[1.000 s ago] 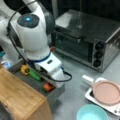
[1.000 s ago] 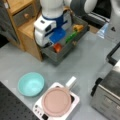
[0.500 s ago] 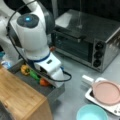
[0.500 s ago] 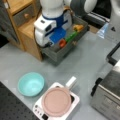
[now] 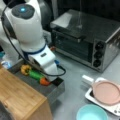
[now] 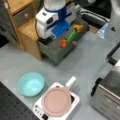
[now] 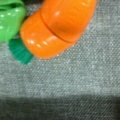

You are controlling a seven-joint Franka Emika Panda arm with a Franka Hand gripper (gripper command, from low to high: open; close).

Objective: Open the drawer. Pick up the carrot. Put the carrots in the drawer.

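Up close, wrist view: carrot (image 7: 58, 27) fills the frame from 12 to 1 o'clock, lying on grey felt-like drawer floor, green stub at 9 o'clock touching a shiny green vegetable (image 7: 11, 17).
gripper: fingertips not visible in any view; can't tell whether apart or together, but not clamped on anything. Hand body hangs low over the drawer in both front views.
drawer (image 5: 53, 91): pulled out of the wooden cabinet (image 5: 21, 98), open.
carrot, front views: inside the drawer (image 6: 53, 51), just under the hand, at 5 o'clock of the long green vegetable (image 5: 35, 74); seen again in a front view (image 6: 63, 43).
drawer contents: yellow-orange pepper (image 5: 25, 69) at far end of the green one, all three in a row.
risk: judgement only. Carrot sits against the green vegetable; a sideways nudge from the hand could roll or knock either. Hand is low near the drawer wall, so a clip on the rim looks possible.
farther out: teal bowl (image 6: 31, 83), pink pan (image 6: 57, 101) on white electric cooker, toaster oven (image 5: 87, 41), all well apart from the drawer.
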